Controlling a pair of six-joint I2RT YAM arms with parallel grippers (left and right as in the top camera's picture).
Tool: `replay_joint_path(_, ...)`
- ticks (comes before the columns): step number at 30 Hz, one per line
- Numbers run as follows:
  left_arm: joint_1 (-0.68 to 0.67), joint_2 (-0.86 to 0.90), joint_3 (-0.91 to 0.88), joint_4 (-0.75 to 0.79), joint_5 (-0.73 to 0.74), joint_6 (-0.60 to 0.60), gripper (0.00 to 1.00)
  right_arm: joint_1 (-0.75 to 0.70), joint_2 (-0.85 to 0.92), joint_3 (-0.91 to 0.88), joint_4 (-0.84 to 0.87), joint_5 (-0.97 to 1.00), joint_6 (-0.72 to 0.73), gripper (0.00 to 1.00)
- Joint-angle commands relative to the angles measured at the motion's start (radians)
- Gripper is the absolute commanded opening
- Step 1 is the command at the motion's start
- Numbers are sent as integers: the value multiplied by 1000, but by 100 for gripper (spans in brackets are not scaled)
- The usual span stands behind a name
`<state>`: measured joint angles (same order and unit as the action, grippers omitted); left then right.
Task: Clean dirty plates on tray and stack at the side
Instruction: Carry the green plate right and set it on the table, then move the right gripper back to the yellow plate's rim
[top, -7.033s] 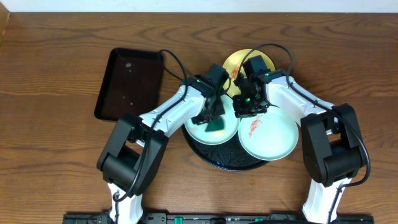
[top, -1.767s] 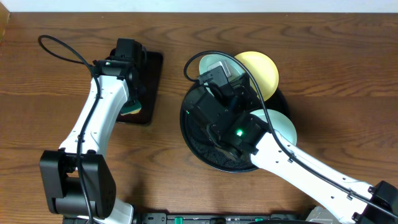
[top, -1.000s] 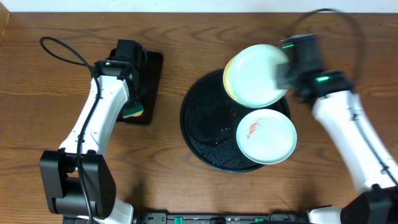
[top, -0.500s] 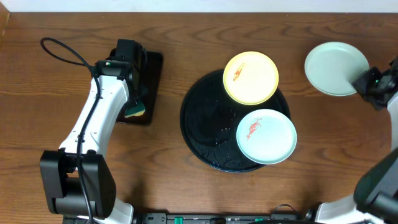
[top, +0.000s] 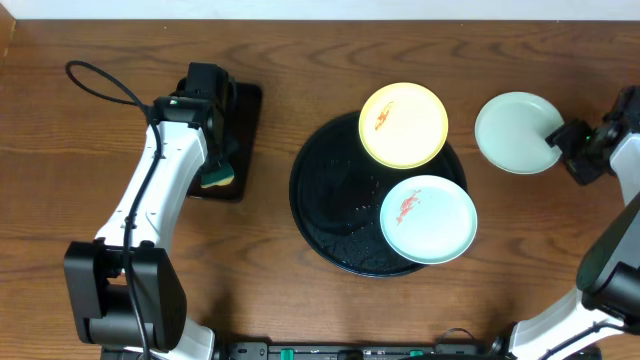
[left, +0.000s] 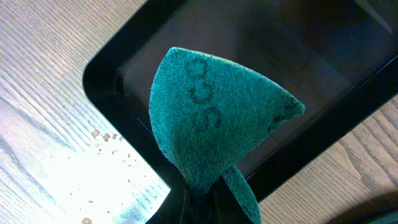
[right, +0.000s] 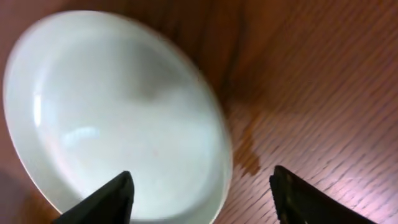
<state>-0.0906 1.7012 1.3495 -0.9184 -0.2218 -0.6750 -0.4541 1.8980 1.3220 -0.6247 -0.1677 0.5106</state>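
Observation:
The round black tray (top: 330, 215) holds a mint-white plate (top: 428, 220) with a red smear on its left side. A pale yellow plate (top: 403, 125), also smeared red, overlaps the tray's far rim. A clean mint-white plate (top: 515, 132) (right: 118, 118) lies on the wood to the right of the tray. My right gripper (top: 563, 142) (right: 202, 190) is open, its jaws wide on either side of this plate's near rim. My left gripper (top: 213, 165) (left: 202, 211) is shut on a green scouring sponge (left: 211, 118) above the rectangular tray.
A small rectangular black tray (top: 240, 110) (left: 348, 74) sits at the left, under the left gripper and sponge. A black cable (top: 100, 80) loops from the left arm over the table's back left. Bare wood surrounds both trays.
The right gripper has opened and let go of the clean plate, which moved off the round tray, to the right and toward the back. The left arm and sponge have moved from the plate to above the rectangular tray.

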Motion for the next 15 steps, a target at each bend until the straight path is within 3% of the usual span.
replay_joint_path(1,2,11,-5,9,7,16,8,33,-109,5,4,-142,-46,70)
replay_joint_path(5,2,11,-5,31,61,16,8,114,-167,5,5,-209,-79,75)
replay_joint_path(6,2,11,-5,35,75,16,8,140,-171,5,5,-200,-95,83)
replay_joint_path(7,2,11,-5,38,84,16,8,172,-170,5,5,-182,-108,98)
replay_joint_path(15,2,11,-5,37,88,17,8,418,-62,5,13,49,-108,98)
